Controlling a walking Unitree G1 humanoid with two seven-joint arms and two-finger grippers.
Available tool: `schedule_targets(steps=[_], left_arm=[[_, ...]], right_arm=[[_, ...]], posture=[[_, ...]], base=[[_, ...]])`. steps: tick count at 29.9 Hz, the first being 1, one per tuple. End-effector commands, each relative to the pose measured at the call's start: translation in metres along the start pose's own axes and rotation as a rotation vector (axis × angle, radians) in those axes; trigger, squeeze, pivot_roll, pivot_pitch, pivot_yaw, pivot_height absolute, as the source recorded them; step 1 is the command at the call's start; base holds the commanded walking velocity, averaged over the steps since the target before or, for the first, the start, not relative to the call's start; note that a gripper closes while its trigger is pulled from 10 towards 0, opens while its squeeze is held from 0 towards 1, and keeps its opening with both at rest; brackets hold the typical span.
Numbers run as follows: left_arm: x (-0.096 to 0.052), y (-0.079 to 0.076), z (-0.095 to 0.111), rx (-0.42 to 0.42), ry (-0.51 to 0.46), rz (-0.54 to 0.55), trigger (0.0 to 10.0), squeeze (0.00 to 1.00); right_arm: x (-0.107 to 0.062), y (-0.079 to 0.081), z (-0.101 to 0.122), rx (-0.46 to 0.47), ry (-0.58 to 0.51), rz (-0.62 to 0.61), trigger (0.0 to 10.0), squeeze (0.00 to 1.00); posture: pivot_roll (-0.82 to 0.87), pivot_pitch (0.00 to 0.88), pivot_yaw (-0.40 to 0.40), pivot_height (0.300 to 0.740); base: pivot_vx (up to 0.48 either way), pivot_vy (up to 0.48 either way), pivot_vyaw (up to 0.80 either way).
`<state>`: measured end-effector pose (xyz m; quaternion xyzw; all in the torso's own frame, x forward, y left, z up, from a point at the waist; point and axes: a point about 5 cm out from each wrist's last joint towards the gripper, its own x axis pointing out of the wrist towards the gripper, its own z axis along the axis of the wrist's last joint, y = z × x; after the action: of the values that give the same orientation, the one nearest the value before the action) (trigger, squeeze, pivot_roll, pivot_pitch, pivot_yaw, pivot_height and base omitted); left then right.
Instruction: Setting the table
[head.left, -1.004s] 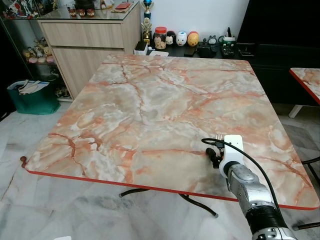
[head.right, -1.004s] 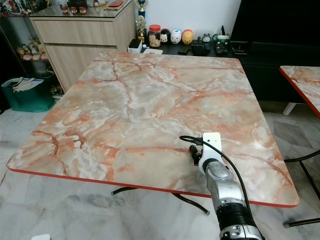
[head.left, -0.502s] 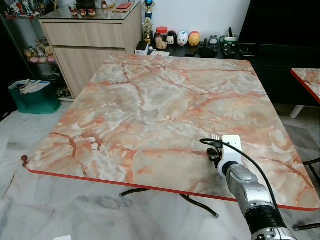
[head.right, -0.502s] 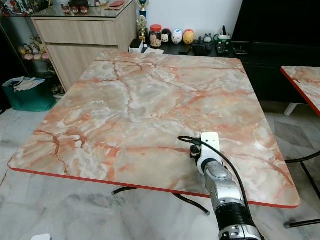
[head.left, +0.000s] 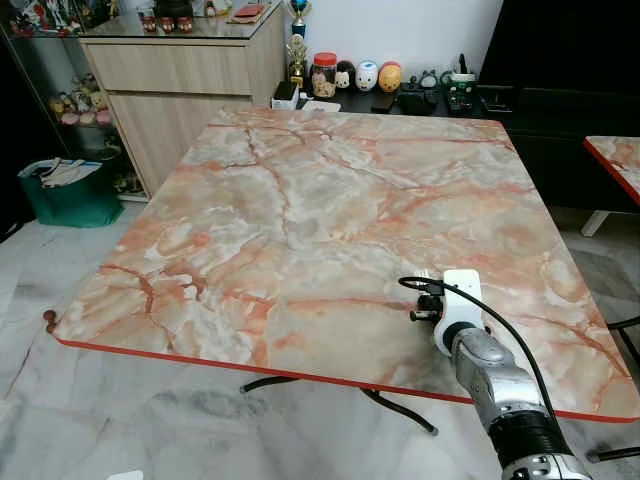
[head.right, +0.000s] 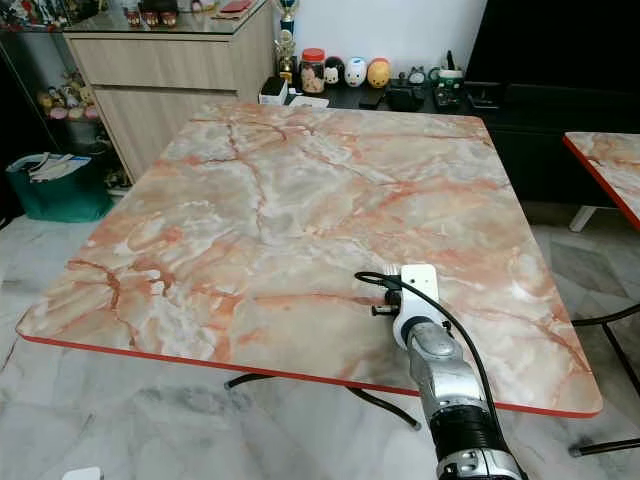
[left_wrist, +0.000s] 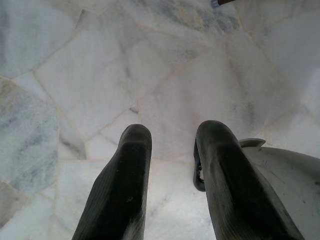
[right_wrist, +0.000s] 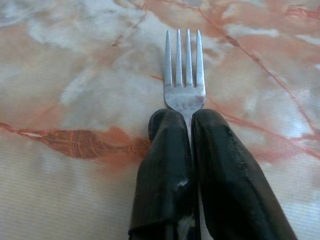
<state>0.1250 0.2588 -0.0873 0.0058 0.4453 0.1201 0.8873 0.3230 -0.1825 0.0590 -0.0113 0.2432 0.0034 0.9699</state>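
Fork (right_wrist: 184, 75): we hold it by the handle, with the prongs sticking out past our right fingers (right_wrist: 167, 165), just above the table (head.left: 300, 200).
Right fingers: they are pressed together, pinching the fork between them.
Right arm (head.left: 500, 385): it reaches over the near edge of the table, toward the right side.
Left fingers (left_wrist: 125, 185): they are spread a little, hold nothing, and point down at the white stone floor (left_wrist: 75, 75).
Table: we see pink and orange marble with a red rim, and no plates or cups on it.
Where we are: we think the fork is about to be put down, so the job has only just begun.
What could go wrong, dropping: if we let go while the fork is too high, it could bounce and clatter on the hard top.
What could go wrong, sliding: the top looks smooth, so the fork could skid and end up crooked.
What could go wrong, the edge: we are close to the near rim, so a fork put down too far back could tip off onto the floor.
What could go wrong, pressing: if we push down too hard, the prongs could scrape the marble.
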Motion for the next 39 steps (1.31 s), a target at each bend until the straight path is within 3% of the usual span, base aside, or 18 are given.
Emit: schedule_targets(steps=[1,6,12,13,14,18,21,28,39], left_arm=[[0.000,0.000,-0.003,0.014,0.023,-0.005,10.0,0.00],[-0.001,0.000,-0.004,0.016,0.024,-0.004,10.0,0.00],[-0.001,0.000,-0.003,0.021,0.021,0.000,10.0,0.00],[-0.001,0.001,-0.003,0.022,0.019,0.005,10.0,0.00],[-0.001,0.001,-0.003,0.023,0.019,0.007,10.0,0.00],[-0.001,0.001,-0.003,0.021,0.020,0.007,10.0,0.00],[-0.001,0.001,-0.003,0.012,0.021,0.011,10.0,0.00],[-0.003,0.003,-0.009,0.014,0.032,0.017,10.0,0.00],[-0.004,0.002,-0.011,0.019,0.028,0.009,10.0,0.00]], right_arm=[[0.000,-0.002,-0.003,0.001,0.021,-0.014,0.0,0.00],[0.001,0.000,-0.001,0.005,0.010,-0.009,0.0,0.00],[-0.002,0.002,0.010,-0.026,-0.086,-0.003,0.0,0.00],[-0.004,0.003,0.016,-0.080,-0.135,0.001,6.4,0.00],[-0.005,0.005,0.020,-0.093,-0.167,0.003,10.0,0.00],[-0.011,0.009,0.033,-0.106,-0.269,0.003,10.0,0.00],[-0.017,0.016,0.042,-0.175,-0.361,0.027,10.0,0.00],[-0.040,0.024,0.055,-0.139,-0.532,0.028,10.0,0.00],[-0.047,0.021,0.059,-0.136,-0.590,-0.010,10.0,0.00]], posture=[[0.00,0.000,0.005,0.740],[0.00,0.000,0.005,0.740],[0.00,0.000,0.006,0.740],[-0.01,0.000,0.006,0.740],[-0.01,0.000,0.006,0.740],[-0.01,0.000,0.006,0.740],[-0.01,0.000,0.008,0.740],[-0.02,0.000,0.016,0.740],[-0.02,0.000,0.009,0.740]], base=[[0.000,0.000,0.00],[0.000,0.000,0.00],[0.000,0.000,0.00],[0.000,0.000,0.00],[0.000,0.000,0.00],[0.000,0.000,0.00],[0.000,0.000,0.00],[0.000,0.000,0.00],[0.000,0.000,0.00]])
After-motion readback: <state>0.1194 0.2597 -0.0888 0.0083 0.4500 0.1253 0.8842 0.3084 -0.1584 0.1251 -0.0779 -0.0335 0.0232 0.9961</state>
